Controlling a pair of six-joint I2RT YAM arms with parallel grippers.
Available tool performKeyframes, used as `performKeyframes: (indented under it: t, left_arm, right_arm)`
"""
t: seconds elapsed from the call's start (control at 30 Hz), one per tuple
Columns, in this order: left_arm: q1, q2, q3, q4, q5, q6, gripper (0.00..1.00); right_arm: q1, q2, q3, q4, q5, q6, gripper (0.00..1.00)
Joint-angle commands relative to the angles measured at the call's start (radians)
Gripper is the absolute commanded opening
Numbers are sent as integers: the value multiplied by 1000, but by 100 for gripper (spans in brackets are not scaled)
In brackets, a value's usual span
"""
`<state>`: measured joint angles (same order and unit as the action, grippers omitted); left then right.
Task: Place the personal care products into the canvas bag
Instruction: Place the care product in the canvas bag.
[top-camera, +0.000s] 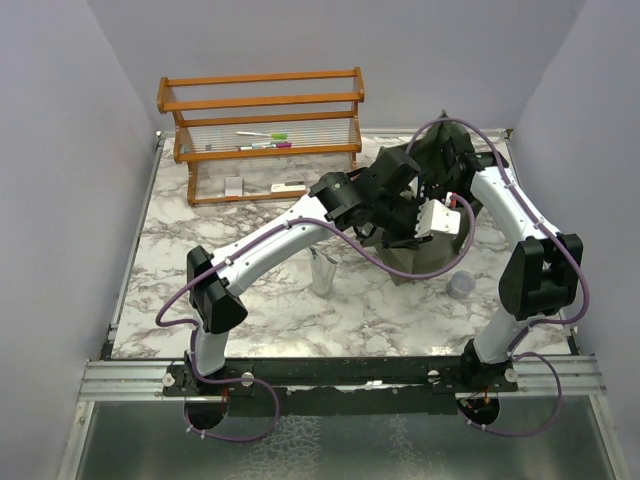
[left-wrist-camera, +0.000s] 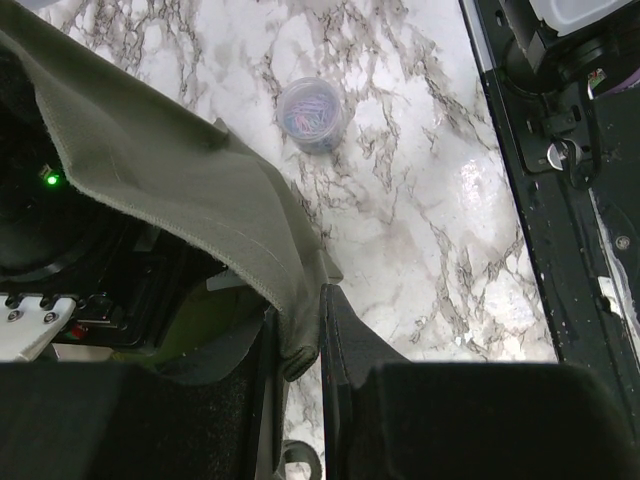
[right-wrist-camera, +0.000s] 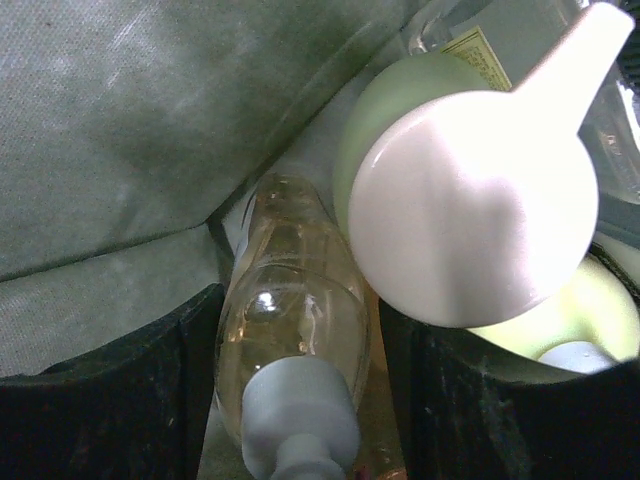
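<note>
Pinching the rim of the canvas bag (left-wrist-camera: 180, 190) between narrow fingers, the left hand (left-wrist-camera: 300, 330) is clamping the fabric above the counter (left-wrist-camera: 420, 230). Right hand (right-wrist-camera: 300, 330) is sitting inside the bag, fingers apart, with an amber bottle (right-wrist-camera: 290, 250) lying between them; cannot tell whether they are gripping it. Pale green pump bottle (right-wrist-camera: 400, 90) is leaning just beside it. Lavender jar (left-wrist-camera: 312, 115) is standing on the counter near the bag.

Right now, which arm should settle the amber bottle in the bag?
Right. The right gripper is inside the canvas bag with the amber bottle between its jaws; the left gripper is pinching the bag's rim, so it's occupied.
</note>
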<state>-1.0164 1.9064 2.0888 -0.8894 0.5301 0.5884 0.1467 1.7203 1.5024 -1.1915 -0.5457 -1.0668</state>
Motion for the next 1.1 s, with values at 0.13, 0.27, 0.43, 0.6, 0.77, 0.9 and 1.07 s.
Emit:
performKeyframes:
  t: [0.13,0.27,0.43,0.6,0.77,0.9,1.07]
  left_arm:
    - [-16,-59,7,70,44,20,0]
    - [-16,-64,-16,66,44,32,0]
    - [-16,-66,-26,61,45,38,0]
    - [-16,-64,-23,61,44,46,0]
    - [-16,-66,-29,58,43,45,0]
    - [-15,-69,-33,56,41,48,0]
    - [-15,-70,-36,53,41,51,0]
  right_arm:
    - [2,-16,59,51,-29,1,75]
    - [2,-25,63,52,-39,16,83]
    - [1,-41,65,46,-38,23,91]
    - [1,-57,65,40,-46,28,100]
    - [0,-71,79,39,-68,45,100]
    - [1,-87,111,46,-86,84,100]
    - [0,-100,180,37,-110,133,100]
